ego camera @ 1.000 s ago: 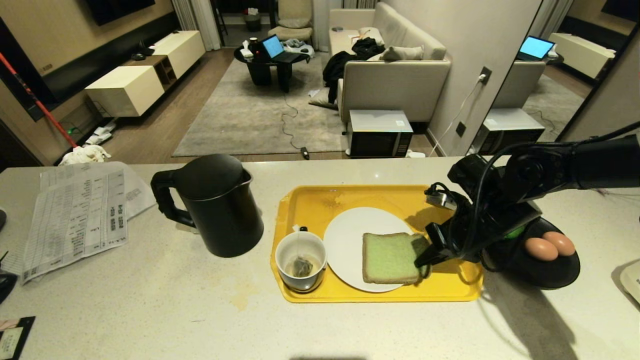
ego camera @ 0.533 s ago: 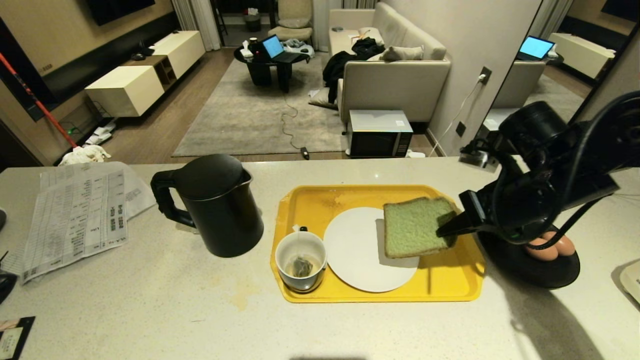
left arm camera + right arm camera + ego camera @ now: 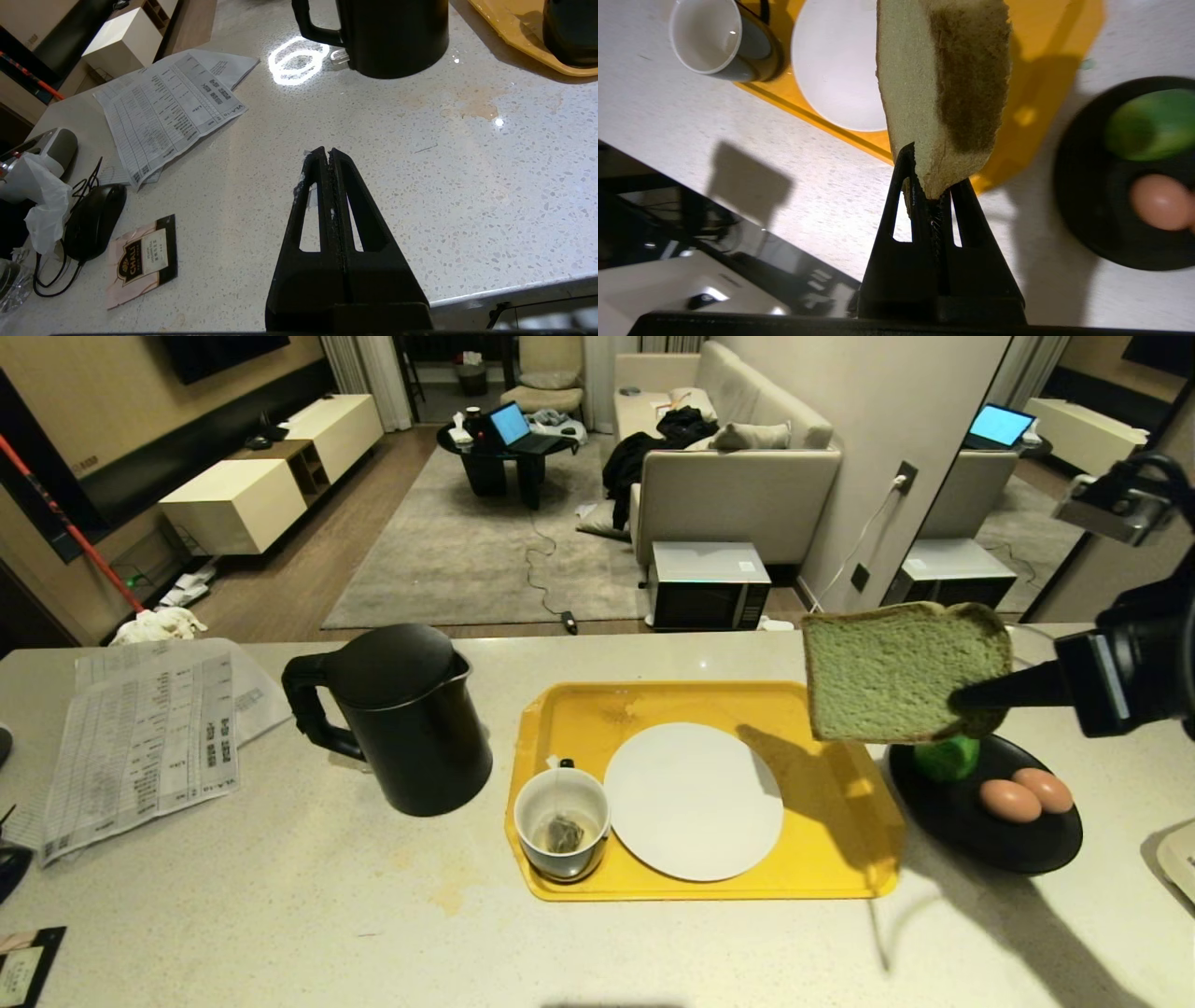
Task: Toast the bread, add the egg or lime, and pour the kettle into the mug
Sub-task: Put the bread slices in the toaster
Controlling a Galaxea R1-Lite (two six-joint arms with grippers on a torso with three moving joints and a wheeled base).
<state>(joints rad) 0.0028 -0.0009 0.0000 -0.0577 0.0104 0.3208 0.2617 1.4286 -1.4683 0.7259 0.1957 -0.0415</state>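
On black dish (image 3: 990,845): lime (image 3: 945,758), two eggs (image 3: 1025,794).

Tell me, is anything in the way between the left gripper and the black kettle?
Nothing visible is. In the left wrist view, the left gripper, shut and empty, hangs over bare counter, and only open speckled surface lies between it and the kettle. The papers lie off to one side, outside that path.
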